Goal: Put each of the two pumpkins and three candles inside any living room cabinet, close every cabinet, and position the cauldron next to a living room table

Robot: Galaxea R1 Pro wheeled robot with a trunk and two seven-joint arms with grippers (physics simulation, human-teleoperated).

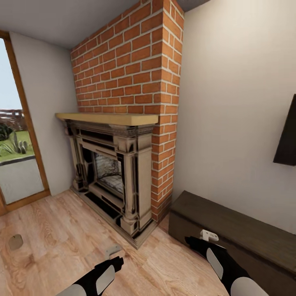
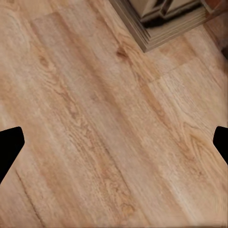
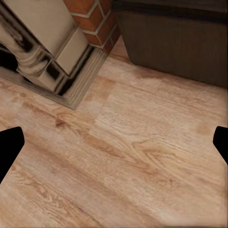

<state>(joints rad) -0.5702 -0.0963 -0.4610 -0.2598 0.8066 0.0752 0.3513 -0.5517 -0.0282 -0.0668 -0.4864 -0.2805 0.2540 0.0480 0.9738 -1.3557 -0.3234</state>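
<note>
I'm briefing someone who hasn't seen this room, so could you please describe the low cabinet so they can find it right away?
Start at the brick chimney with the ornate beige fireplace at its foot. Just to its right, against the white wall, sits the cabinet. Unlike the tall, carved, pale fireplace, it is a long, very low, plain dark-brown box with a flat top.

Brick fireplace [image 1: 123, 164], plank floor [image 1: 61, 230], glass door [image 1: 16, 135].

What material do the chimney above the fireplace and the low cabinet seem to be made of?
The chimney looks like red brick with pale mortar lines, matte. The cabinet looks like dark-brown wood, matte, with faint grain on its top; it could be veneer.
</note>
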